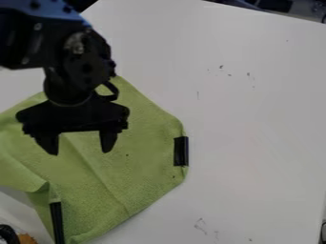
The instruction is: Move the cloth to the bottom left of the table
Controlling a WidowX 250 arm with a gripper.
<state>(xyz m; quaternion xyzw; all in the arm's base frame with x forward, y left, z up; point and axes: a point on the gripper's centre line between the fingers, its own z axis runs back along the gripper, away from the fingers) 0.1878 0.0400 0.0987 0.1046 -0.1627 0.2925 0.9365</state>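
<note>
Cloth (143,155) | below parted fingers (108,140), extending past both | contact unclear

The fixed camera looked down at a slant from fairly near onto the white table (255,109), whose far edge ran tilted across the upper right, with the arm (54,40) at upper left.

One green cloth (149,162), two black strips (181,151), one white table (255,119) and one robot arm (79,66) with one two-fingered gripper (80,152) made up the scene; the dark items (275,5) beyond the table defied counting.
</note>
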